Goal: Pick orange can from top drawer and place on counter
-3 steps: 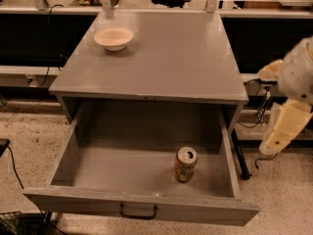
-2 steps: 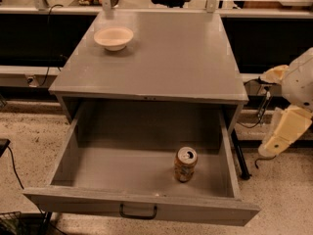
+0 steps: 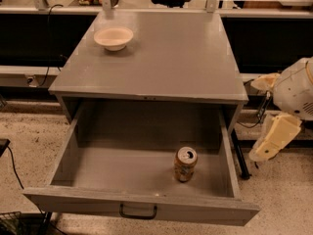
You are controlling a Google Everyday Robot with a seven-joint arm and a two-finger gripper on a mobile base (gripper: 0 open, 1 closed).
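Note:
The orange can (image 3: pixel 185 164) stands upright inside the open top drawer (image 3: pixel 142 207), towards the right front of the drawer floor, with its silver top facing up. The grey counter (image 3: pixel 166 58) is the cabinet's flat top above the drawer. My gripper (image 3: pixel 274 138) hangs at the right edge of the view, outside the drawer's right wall. It is higher than the can, well apart from it, and holds nothing. The white arm housing (image 3: pixel 296 87) sits above it.
A cream bowl (image 3: pixel 113 37) sits on the counter's far left. The drawer's dark handle (image 3: pixel 138 212) is on its front panel. Cables and a dark stand leg (image 3: pixel 239 153) lie on the floor between cabinet and arm. Black benches run behind.
The arm and gripper at the right have dropped slightly lower. The can, drawer and bowl have not moved.

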